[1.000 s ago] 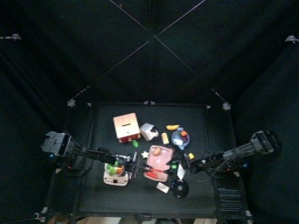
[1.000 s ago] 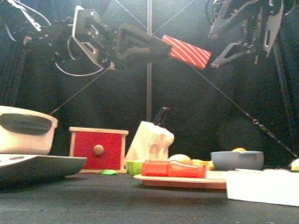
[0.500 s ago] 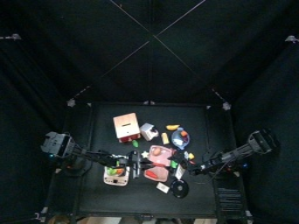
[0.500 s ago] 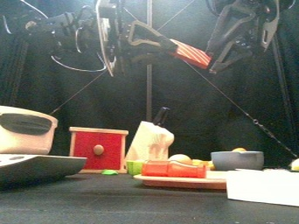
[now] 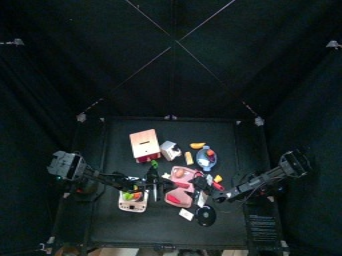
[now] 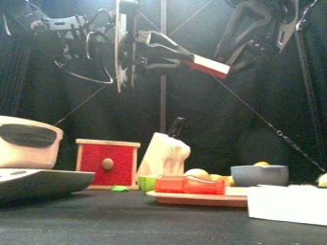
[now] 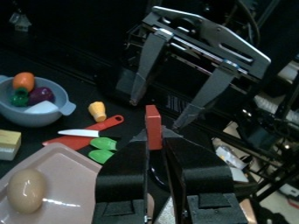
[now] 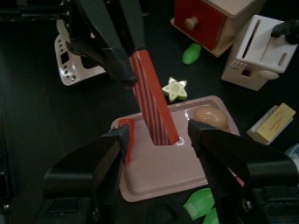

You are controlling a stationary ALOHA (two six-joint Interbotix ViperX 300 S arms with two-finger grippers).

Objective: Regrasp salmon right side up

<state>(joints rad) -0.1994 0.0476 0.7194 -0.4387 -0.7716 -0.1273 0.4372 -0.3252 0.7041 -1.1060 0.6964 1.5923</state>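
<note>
The salmon [image 6: 208,65], a flat red slab with a pale end, hangs high above the table. My left gripper [image 6: 192,59] comes in from the left and is shut on it. In the left wrist view the salmon [image 7: 152,133] shows edge-on between my jaws. My right gripper [image 8: 158,140] is open, and the free end of the salmon [image 8: 153,96] sits between its two jaws without touching them. From the front, the right gripper [image 6: 243,43] hangs just right of the slab. From above, both grippers meet over the pink tray [image 5: 174,200].
On the table stand a red wooden box [image 6: 107,163], a white knife block [image 6: 166,153], the pink tray [image 6: 192,198] with toy foods and a blue bowl [image 6: 259,174]. A yellow star [image 8: 177,87] and an egg [image 8: 211,116] lie below the grippers.
My left gripper has turned the salmon from its striped broad face to edge-on as seen from the front, at about the same slope. The right arm has shifted a little; its jaws stay open.
</note>
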